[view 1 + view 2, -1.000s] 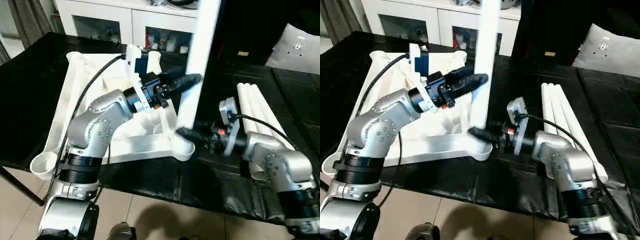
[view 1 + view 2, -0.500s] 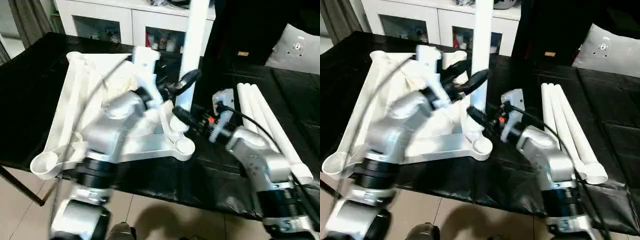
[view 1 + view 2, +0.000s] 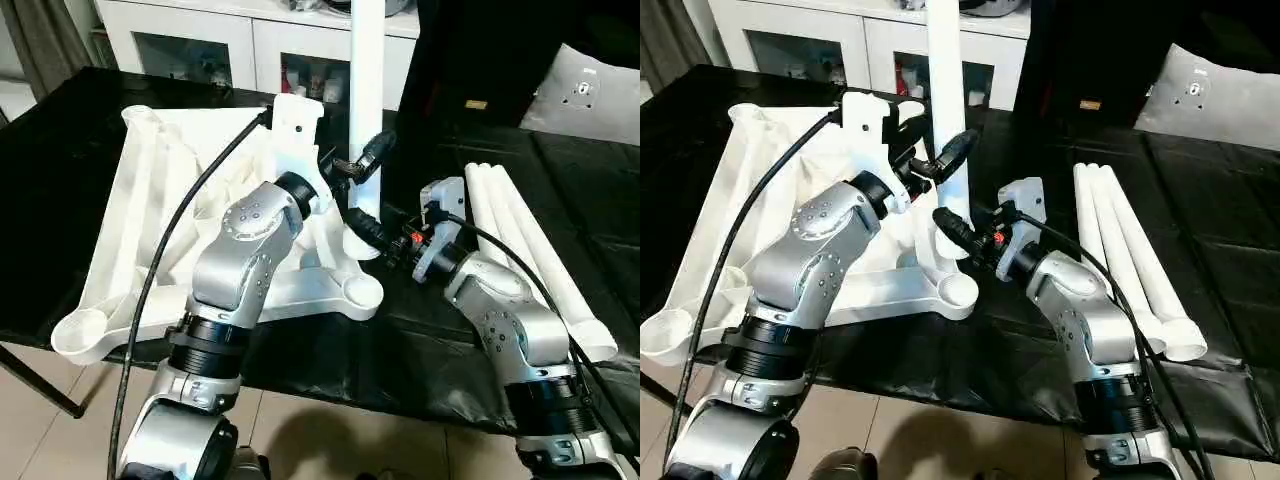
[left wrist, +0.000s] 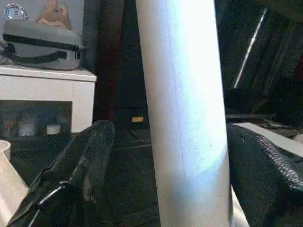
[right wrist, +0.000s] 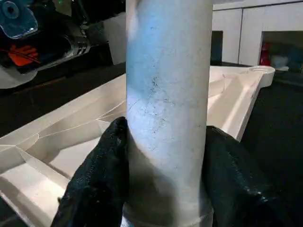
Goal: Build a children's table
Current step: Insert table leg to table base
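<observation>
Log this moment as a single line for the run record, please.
stage: leg fitting | white tapered tube leg: upright above white ribbed plastic top | right gripper: clamps leg base | left gripper: open, straddling leg | three spare legs

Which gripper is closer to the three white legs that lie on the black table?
Right. The right gripper clamps the upright leg low, beside the three lying legs; the left gripper sits higher, farther away.

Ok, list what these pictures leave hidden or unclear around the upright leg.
- Upright leg: top cut off by the head views' upper edge.
- Left gripper: contact with the leg unclear.
</observation>
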Available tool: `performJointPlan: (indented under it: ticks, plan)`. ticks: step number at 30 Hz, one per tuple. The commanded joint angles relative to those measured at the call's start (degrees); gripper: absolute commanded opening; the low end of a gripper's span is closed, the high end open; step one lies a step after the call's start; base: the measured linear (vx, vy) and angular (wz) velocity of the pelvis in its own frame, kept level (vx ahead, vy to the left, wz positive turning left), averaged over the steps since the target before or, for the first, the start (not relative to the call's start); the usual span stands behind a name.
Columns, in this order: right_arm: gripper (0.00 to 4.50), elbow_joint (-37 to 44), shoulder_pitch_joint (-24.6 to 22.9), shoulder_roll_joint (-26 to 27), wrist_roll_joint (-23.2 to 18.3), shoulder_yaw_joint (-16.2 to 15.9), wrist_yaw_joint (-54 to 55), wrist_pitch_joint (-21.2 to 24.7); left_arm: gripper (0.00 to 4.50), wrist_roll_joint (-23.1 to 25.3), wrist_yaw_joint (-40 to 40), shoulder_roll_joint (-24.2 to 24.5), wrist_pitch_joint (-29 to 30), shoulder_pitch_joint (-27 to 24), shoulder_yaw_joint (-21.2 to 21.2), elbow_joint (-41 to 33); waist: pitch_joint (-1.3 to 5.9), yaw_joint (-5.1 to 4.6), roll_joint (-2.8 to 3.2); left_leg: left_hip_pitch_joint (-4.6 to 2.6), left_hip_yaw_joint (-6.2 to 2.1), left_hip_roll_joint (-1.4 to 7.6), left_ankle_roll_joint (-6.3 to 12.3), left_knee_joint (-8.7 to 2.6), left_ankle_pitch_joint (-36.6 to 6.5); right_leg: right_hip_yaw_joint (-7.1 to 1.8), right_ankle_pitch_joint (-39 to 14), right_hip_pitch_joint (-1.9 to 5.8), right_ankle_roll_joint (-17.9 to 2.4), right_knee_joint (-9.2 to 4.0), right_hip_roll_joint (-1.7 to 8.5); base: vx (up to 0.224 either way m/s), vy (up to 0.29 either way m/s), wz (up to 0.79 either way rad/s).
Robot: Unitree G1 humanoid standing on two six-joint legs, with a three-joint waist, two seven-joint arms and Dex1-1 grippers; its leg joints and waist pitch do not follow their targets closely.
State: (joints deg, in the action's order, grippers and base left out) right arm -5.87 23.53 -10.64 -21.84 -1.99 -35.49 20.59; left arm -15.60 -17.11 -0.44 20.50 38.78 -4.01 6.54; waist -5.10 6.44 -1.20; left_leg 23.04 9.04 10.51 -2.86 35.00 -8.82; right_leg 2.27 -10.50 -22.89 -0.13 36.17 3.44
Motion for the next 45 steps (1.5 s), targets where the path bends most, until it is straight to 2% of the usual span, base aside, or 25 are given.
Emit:
performJointPlan:
  ticks: [1, 9, 11, 19, 25, 26, 27, 28, 30, 32, 34, 36, 39, 45]
  plan:
    - [1.91, -0.4, 0.9, -0.1, 0.5, 0.1, -0.6, -1.4, 3.48, -0.4, 0.4, -0.3, 0.4, -0.4, 1.1, 0.5, 5.50, -0.04, -0.05, -1.37, -0.26, 2.08, -0.70, -3.99, -11.2, -2.01, -9.9, 2.76, -10.6, -4.44, 4.18, 0.000, 0.000, 0.00]
    - [1.91, -0.8, 0.7, -0.2, 0.9, -0.1, -0.7, -2.1, 3.48, -1.2, -1.1, -0.5, 0.7, -0.7, 0.6, 0.0, 5.46, -0.09, 0.07, -1.44, -0.28, 2.09, -0.71, -4.03, -11.8, -2.02, -10.3, 2.70, -10.6, -4.53, 4.14, 0.000, 0.000, 0.00]
    - [1.91, -0.9, 0.6, -0.3, 1.0, 0.0, -0.8, -2.3, 3.48, -1.2, -1.2, -0.4, 0.7, -0.7, 0.7, 0.2, 5.47, -0.05, 0.26, -1.45, -0.30, 2.08, -0.76, -4.02, -11.9, -2.04, -10.2, 2.71, -10.6, -4.53, 4.16, 0.000, 0.000, 0.00]
    - [1.91, -1.4, 0.5, -0.3, 1.2, -0.1, -1.0, -2.8, 3.48, -1.8, -1.9, -0.5, 1.3, -0.8, 1.0, 0.0, 5.49, -0.05, 0.16, -1.46, -0.28, 2.10, -0.66, -4.03, -12.0, -2.04, -9.9, 2.75, -10.8, -4.49, 4.19, 0.000, 0.000, 0.00]
    - [1.91, -2.1, 0.5, -0.2, 1.5, -0.2, -1.1, -3.3, 3.50, -4.6, -5.8, -0.6, 2.4, -1.5, 0.9, -1.1, 5.49, -0.01, 0.21, -1.42, -0.26, 2.08, -0.74, -4.04, -12.1, -2.04, -9.5, 2.74, -11.3, -4.43, 4.19, 0.000, 0.000, 0.00]
    - [1.91, -2.2, 0.5, -0.2, 1.7, -0.3, -1.2, -3.4, 3.31, -5.2, -7.1, -0.2, 2.7, -1.8, 0.6, -1.6, 5.49, 0.00, 0.23, -1.45, -0.27, 2.07, -0.74, -4.06, -12.1, -2.02, -9.5, 2.73, -11.4, -4.43, 4.19, 0.000, 0.000, 0.00]
    - [1.91, -2.2, 0.4, -0.2, 1.8, -0.3, -1.3, -3.6, 3.31, -6.1, -8.2, -0.1, 3.1, -2.1, 0.5, -2.3, 5.46, -0.03, 0.25, -1.42, -0.31, 2.12, -0.76, -4.11, -12.2, -2.01, -9.6, 2.73, -11.4, -4.39, 4.17, 0.000, 0.000, 0.00]
    - [1.91, -2.3, 0.4, -0.2, 1.9, -0.3, -1.3, -3.7, 3.02, -7.0, -9.2, 0.0, 3.6, -2.4, 0.5, -2.9, 5.47, -0.02, 0.41, -1.47, -0.32, 2.13, -0.84, -4.11, -12.4, -2.01, -9.7, 2.69, -11.4, -4.41, 4.17, 0.000, 0.000, 0.00]
    - [1.91, -2.4, 0.3, -0.1, 1.9, -0.3, -1.3, -3.8, 3.01, -10.6, -11.5, -0.2, 5.6, -3.0, 1.1, -4.7, 5.43, -0.05, 0.38, -1.52, -0.27, 2.13, -0.96, -4.12, -12.9, -2.02, -9.9, 2.65, -11.6, -4.39, 4.13, 0.000, 0.000, 0.00]
    - [1.91, -2.5, 0.3, 0.0, 1.9, -0.3, -1.2, -3.9, 2.93, -12.3, -12.7, 0.0, 6.7, -3.3, 1.3, -5.5, 5.41, -0.07, 0.47, -1.57, -0.26, 2.13, -1.15, -4.13, -13.5, -2.03, -10.2, 2.63, -11.9, -4.43, 4.13, 0.000, 0.000, 0.00]
    - [1.91, -2.5, 0.2, 0.0, 2.0, -0.3, -1.2, -4.0, 2.55, -12.0, -13.0, 0.3, 6.8, -3.4, 1.1, -5.4, 5.38, -0.05, 0.62, -1.63, -0.29, 2.17, -1.10, -4.17, -13.8, -2.05, -10.4, 2.56, -11.7, -4.49, 4.06, 0.000, 0.000, 0.00]
    - [1.91, -2.5, 0.1, 0.0, 2.1, -0.4, -1.2, -4.1, 2.55, -11.7, -13.1, 0.4, 6.8, -3.5, 1.0, -5.3, 5.34, -0.11, 0.55, -1.60, -0.30, 2.11, -1.16, -4.24, -14.1, -2.05, -10.7, 2.64, -11.3, -4.52, 4.01, 0.000, 0.000, 0.00]
    - [1.91, -2.5, -0.1, -0.1, 2.4, -0.5, -1.5, -4.3, 2.21, -11.6, -13.0, 0.5, 7.0, -3.3, 1.1, -5.0, 5.34, -0.19, 0.63, -1.63, -0.35, 2.13, -1.44, -4.28, -14.3, -2.04, -11.5, 2.60, -10.8, -4.61, 4.02, 0.000, 0.000, 0.00]
    - [1.91, -2.7, 0.0, -0.2, 2.6, -0.7, -1.6, -4.6, 2.04, -11.1, -12.9, 1.3, 7.7, -3.2, 0.5, -5.0, 5.42, -0.13, 0.61, -1.52, -0.27, 2.04, -1.01, -4.19, -13.5, -2.08, -11.6, 2.64, -10.7, -4.60, 4.05, 0.000, 0.000, 0.00]
